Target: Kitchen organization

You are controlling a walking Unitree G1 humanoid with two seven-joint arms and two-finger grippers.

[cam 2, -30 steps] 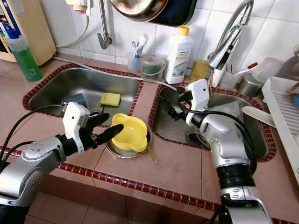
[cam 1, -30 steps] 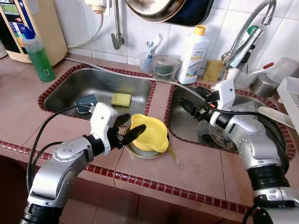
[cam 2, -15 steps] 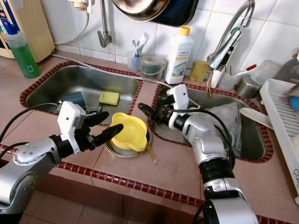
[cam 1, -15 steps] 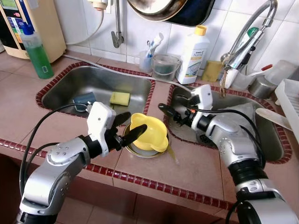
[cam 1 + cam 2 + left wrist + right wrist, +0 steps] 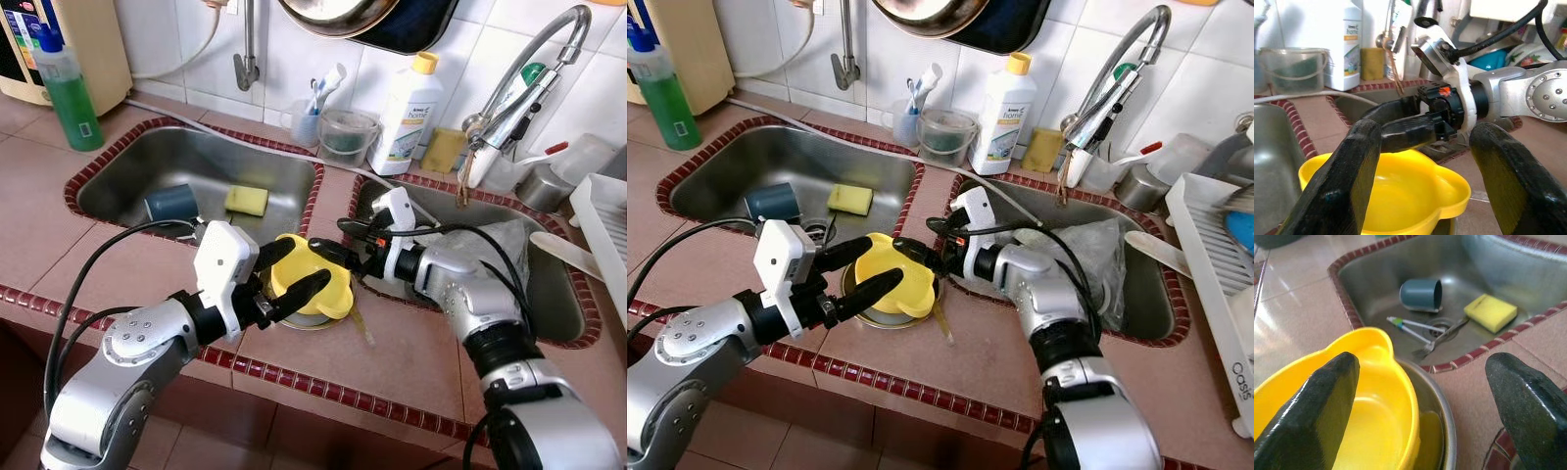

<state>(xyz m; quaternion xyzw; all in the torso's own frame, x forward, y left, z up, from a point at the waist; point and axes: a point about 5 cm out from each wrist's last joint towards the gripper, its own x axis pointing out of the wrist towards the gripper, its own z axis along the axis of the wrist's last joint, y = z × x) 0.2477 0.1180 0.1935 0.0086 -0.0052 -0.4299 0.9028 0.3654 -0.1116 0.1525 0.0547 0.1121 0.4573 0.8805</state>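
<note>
Setting: a tiled kitchen desk [image 5: 411,352] of pinkish-brown tiles with dark red edging, holding a double steel sink below a white tiled wall.
Task's thing: a yellow plastic bowl with small ear-shaped handles [image 5: 312,277] sits tilted inside a shallow round steel dish [image 5: 1437,428] on the desk, on the strip between the two sink basins, near the front edge.
Handling: it looks light, thin and stiff, probably smooth and a bit slippery if wet; not fragile. It may slide or rock in the steel dish when pushed.
Where to hold: judged best at the rim, one finger inside and one outside, or on an ear handle; the round wall offers little purchase.
Left gripper [image 5: 294,279]: fingers spread wide, holding nothing, reaching at the bowl's near side; one finger lies over the rim area, the other over the bowl's opening.
Right gripper [image 5: 338,245]: wide open, empty, coming from the right basin side with its fingertips at the bowl's far rim.
Left basin: a blue-grey cup on its side [image 5: 1421,295], a yellow sponge [image 5: 1491,312], a toothbrush and a fork by the drain.
Behind: a white detergent bottle with yellow cap [image 5: 405,100], a clear plastic tub [image 5: 345,139], a green soap bottle [image 5: 67,90].
Right edge: a white dish rack [image 5: 605,220].
</note>
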